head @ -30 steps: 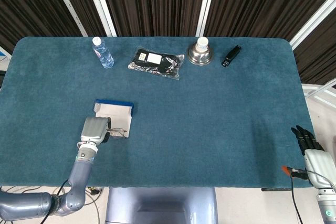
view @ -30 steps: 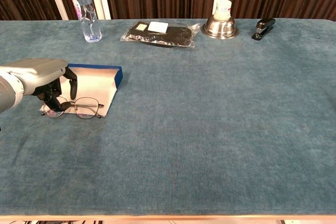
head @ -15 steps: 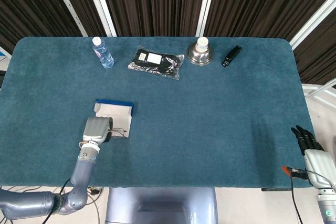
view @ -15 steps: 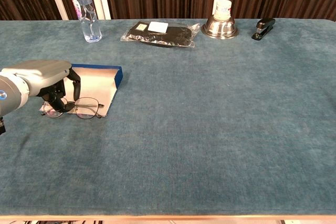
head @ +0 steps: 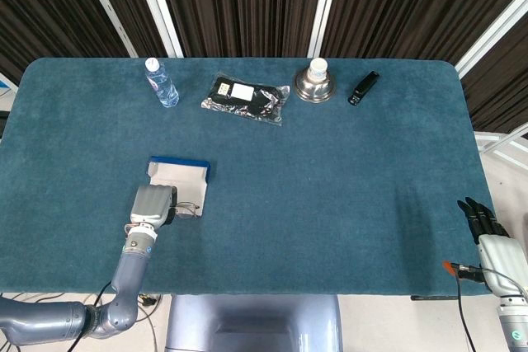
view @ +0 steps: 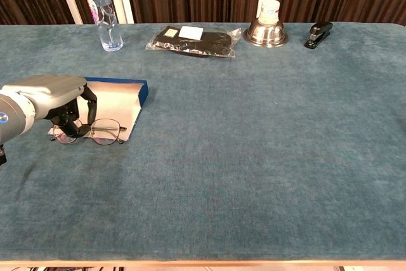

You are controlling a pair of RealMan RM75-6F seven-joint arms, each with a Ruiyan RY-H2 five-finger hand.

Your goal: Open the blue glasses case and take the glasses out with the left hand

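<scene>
My left hand [view: 54,96] pinches the glasses [view: 95,132] over the open blue case [view: 117,103], my palm hiding one lens.

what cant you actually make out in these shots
- Whether the left hand truly pinches the glasses: in the chest view its fingers cover the left lens; in the head view its back hides the contact.
- The right hand: only in the head view, off the table edge, absent from the chest view.
- Print on the water bottle label: too small.
</scene>
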